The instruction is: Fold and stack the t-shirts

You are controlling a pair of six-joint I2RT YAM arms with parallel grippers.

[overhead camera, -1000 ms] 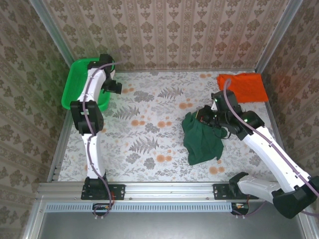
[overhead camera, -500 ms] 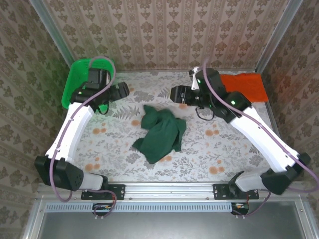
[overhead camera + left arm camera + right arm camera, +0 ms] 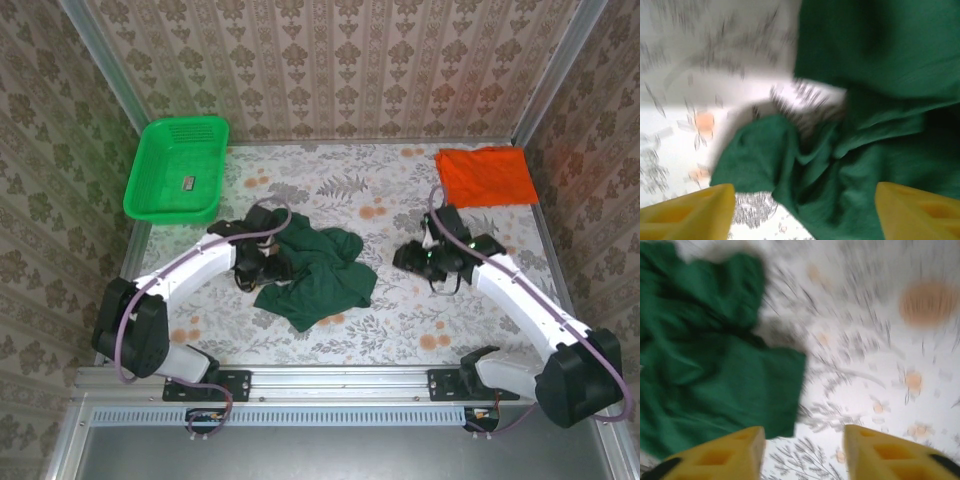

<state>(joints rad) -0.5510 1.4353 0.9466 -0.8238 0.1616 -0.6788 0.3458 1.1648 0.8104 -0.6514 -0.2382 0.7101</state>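
A dark green t-shirt (image 3: 320, 275) lies crumpled at the middle of the flowered table. A folded orange t-shirt (image 3: 485, 175) lies flat at the back right corner. My left gripper (image 3: 274, 264) hangs low at the green shirt's left edge. In the left wrist view it (image 3: 805, 215) is open, its yellow fingertips (image 3: 690, 212) standing wide over wrinkled green cloth (image 3: 865, 150). My right gripper (image 3: 406, 258) sits a little to the right of the green shirt, apart from it. The right wrist view shows it (image 3: 802, 455) open over bare tablecloth, with the shirt's edge (image 3: 715, 375) at the left.
A bright green mesh basket (image 3: 150, 185) stands at the back left with a small dark item (image 3: 188, 183) inside. Patterned walls close the table on three sides. A metal rail (image 3: 320, 385) runs along the near edge by the arm bases.
The right gripper let go of the green shirt, which now lies further left at mid-table. The left arm swung from the basket down to the shirt. Both wrist views are motion-blurred.
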